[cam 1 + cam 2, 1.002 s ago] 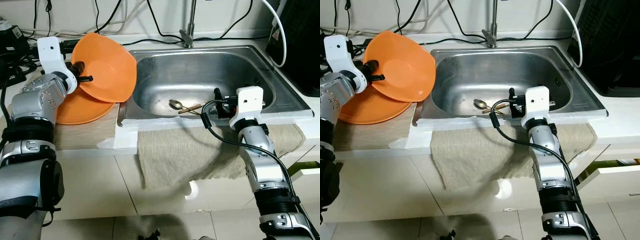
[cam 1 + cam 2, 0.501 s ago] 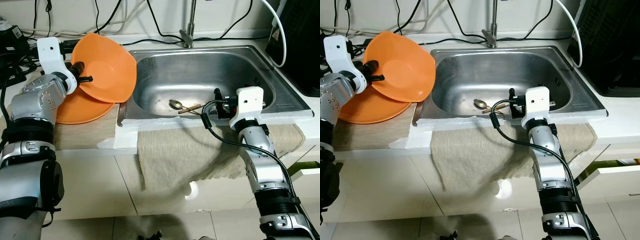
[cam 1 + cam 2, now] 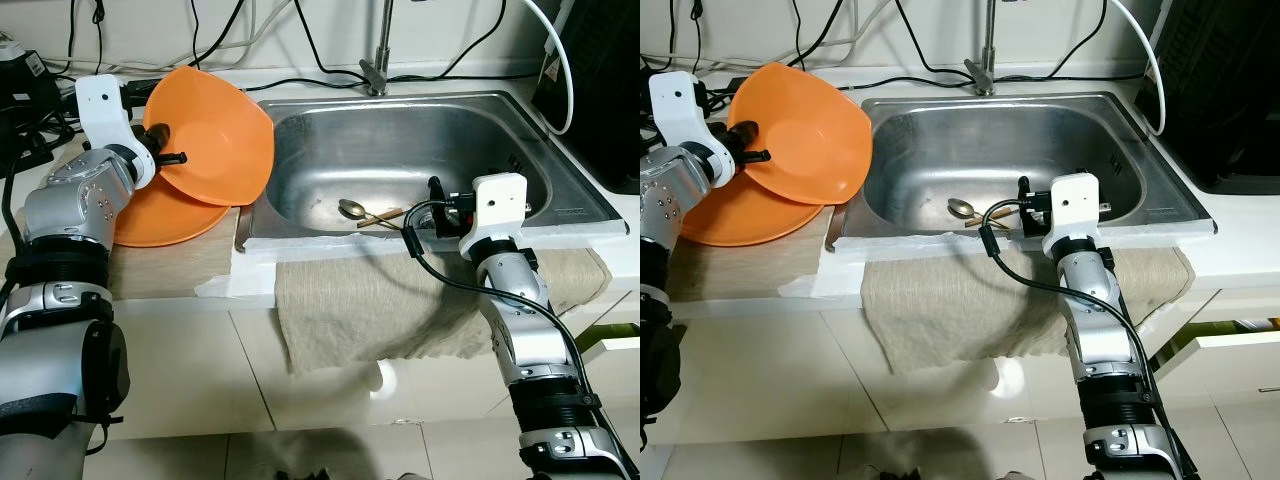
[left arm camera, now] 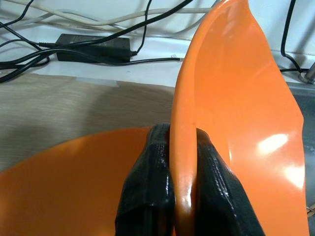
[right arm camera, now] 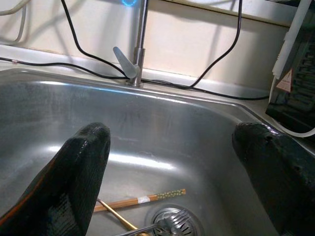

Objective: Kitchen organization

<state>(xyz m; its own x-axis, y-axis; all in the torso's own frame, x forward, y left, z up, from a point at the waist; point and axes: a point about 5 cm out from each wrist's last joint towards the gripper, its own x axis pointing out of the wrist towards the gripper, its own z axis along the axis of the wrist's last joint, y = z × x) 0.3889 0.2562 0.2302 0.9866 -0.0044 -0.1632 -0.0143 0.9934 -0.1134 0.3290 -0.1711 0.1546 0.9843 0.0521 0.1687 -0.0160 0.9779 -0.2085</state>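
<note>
- Orange plate (image 3: 212, 135), upper left of frame: held tilted on edge, concave face toward the sink (image 3: 560, 165), above a second orange plate (image 3: 165, 215) lying flat.
- Left gripper (image 4: 172, 196): fingers clamped on the tilted plate's rim.
- Right gripper (image 5: 174, 172): spread wide over the basin.
- Spoon (image 3: 352, 208) and chopsticks (image 5: 140, 200): on sink floor, lying roughly left-right.

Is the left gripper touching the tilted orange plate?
Touching. In the left wrist view the left gripper has its two black fingers pressed on both sides of the tilted orange plate's rim, with no gap.
</note>
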